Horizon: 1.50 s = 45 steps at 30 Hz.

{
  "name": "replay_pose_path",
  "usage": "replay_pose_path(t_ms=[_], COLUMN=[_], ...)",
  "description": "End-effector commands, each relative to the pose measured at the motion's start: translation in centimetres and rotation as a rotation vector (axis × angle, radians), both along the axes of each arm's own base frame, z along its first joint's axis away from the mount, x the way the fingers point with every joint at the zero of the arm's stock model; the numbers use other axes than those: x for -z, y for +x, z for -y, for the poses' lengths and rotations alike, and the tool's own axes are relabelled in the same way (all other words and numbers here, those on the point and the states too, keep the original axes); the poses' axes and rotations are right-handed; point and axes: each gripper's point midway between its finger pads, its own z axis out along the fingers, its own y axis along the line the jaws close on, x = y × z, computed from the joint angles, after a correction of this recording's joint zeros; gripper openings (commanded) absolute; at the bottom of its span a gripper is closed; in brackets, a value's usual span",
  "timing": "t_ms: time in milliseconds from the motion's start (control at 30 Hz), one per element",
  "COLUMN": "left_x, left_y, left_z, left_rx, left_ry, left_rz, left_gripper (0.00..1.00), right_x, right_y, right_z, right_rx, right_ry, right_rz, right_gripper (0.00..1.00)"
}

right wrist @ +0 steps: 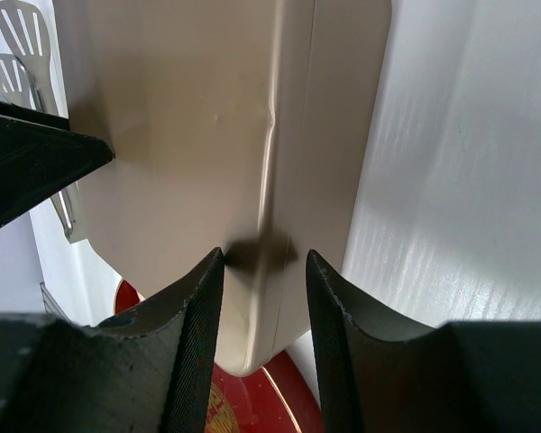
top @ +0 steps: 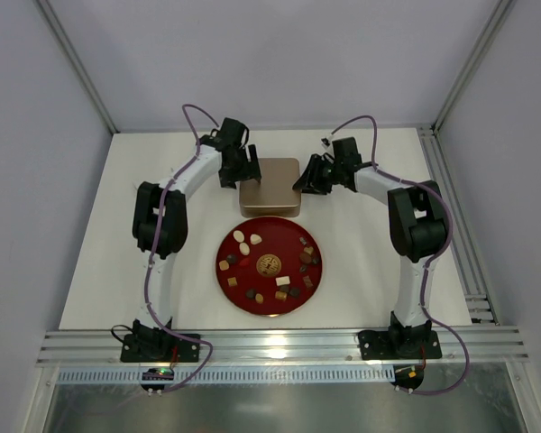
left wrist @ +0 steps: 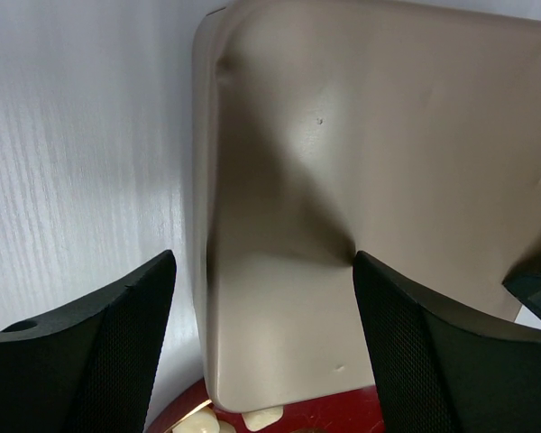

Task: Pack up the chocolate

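Observation:
The chocolate (top: 248,240), dark, tan and cream pieces, is spread over a round red plate (top: 222,273) in the middle of the table. Behind the plate sits a shut beige box (top: 270,185). My left gripper (top: 255,180) hangs over the box's left part. In the left wrist view the left gripper (left wrist: 263,262) is open wide above the lid (left wrist: 343,135), with cream chocolate (left wrist: 261,418) showing at the plate's edge (left wrist: 343,410). My right gripper (right wrist: 264,254) is open, its jaws straddling the right rim of the box (right wrist: 180,117), with a gap on the outer side.
The box's near edge overlaps the far rim of the plate (right wrist: 261,401). White walls stand at the left, right and back of the table. A metal rail (top: 279,343) runs along the near edge between the arm bases.

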Motion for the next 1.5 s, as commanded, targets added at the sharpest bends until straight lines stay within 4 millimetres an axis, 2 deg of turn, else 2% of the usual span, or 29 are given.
replay_pose_path(t_ms=[0,267,333,367,500,600,733,800,833,900,967,1067,1100,1200,1233,1267,1300,1333,1367,1400,1433,1467], left_x=[3.8,5.4,4.7,4.4,1.2,0.0,-4.0,-5.4,-6.3,-8.2,-10.2,-11.7,-13.4,-15.7,-16.2,-16.7,-15.8,-17.7,-17.9,-18.0,-18.1,-18.3], left_y=[-2.2,-3.7,-3.3,-3.2,-1.5,-1.2,-0.3,0.2,0.4,0.3,0.2,-0.7,-1.3,-3.5,-4.2,-4.9,-6.0,-7.2,-8.0,-9.0,-10.8,-11.7], left_z=[-2.6,-3.2,-2.6,-2.5,-2.3,-2.5,-2.2,-2.4,-2.3,-2.4,-2.4,-2.2,-2.2,-2.5,-2.5,-2.6,-3.0,-3.3,-3.4,-3.6,-4.2,-4.6], left_rx=[-0.042,-0.057,-0.035,-0.025,0.002,0.01,0.034,0.03,0.036,0.037,0.043,0.057,0.06,0.07,0.074,0.077,0.078,0.083,0.09,0.097,0.102,0.1], left_ry=[0.136,0.149,0.121,0.118,0.108,0.098,0.05,0.03,0.012,-0.007,-0.022,-0.05,-0.069,-0.098,-0.106,-0.107,-0.096,-0.107,-0.101,-0.097,-0.092,-0.095], left_rz=[-0.126,-0.179,-0.149,-0.14,-0.052,-0.039,0.056,0.087,0.104,0.138,0.18,0.193,0.222,0.256,0.267,0.277,0.252,0.296,0.307,0.312,0.322,0.339], left_gripper=[0.77,0.76,0.76,0.76,0.8,0.8,0.83,0.84,0.84,0.84,0.85,0.85,0.85,0.85,0.85,0.85,0.85,0.85,0.85,0.85,0.85,0.86], right_x=[2.7,2.7,2.1,1.1,-1.2,-3.7,-7.8,-9.1,-10.5,-11.7,-13.2,-15.0,-15.4,-17.9,-17.4,-19.8,-20.4,-19.7,-22.2,-22.7,-22.1,-22.6], right_y=[-1.3,-1.6,-1.4,-0.9,0.2,1.6,2.8,2.9,3.3,3.2,2.8,1.7,1.4,-0.7,-1.5,-2.8,-3.3,-4.3,-5.7,-6.5,-7.6,-8.5], right_z=[1.6,2.2,2.1,2.0,1.6,1.2,0.8,1.0,0.9,1.1,1.3,1.9,2.0,2.9,3.4,4.0,4.5,5.1,5.7,6.2,6.7,7.2], right_rx=[0.036,0.039,0.03,0.028,0.017,0.014,0.013,0.013,0.013,0.019,0.028,0.044,0.049,0.065,0.078,0.091,0.104,0.118,0.134,0.144,0.152,0.165], right_ry=[-0.101,-0.135,-0.13,-0.123,-0.118,-0.103,-0.082,-0.086,-0.084,-0.086,-0.084,-0.079,-0.079,-0.075,-0.091,-0.081,-0.087,-0.108,-0.096,-0.097,-0.108,-0.111], right_rz=[-0.052,-0.046,-0.033,-0.011,0.031,0.075,0.155,0.165,0.194,0.209,0.24,0.273,0.283,0.341,0.336,0.394,0.421,0.415,0.482,0.501,0.499,0.518], right_gripper=[0.42,0.42,0.42,0.42,0.42,0.42,0.43,0.43,0.43,0.44,0.47,0.49,0.5,0.57,0.63,0.66,0.73,0.76,0.79,0.84,0.87,0.98])
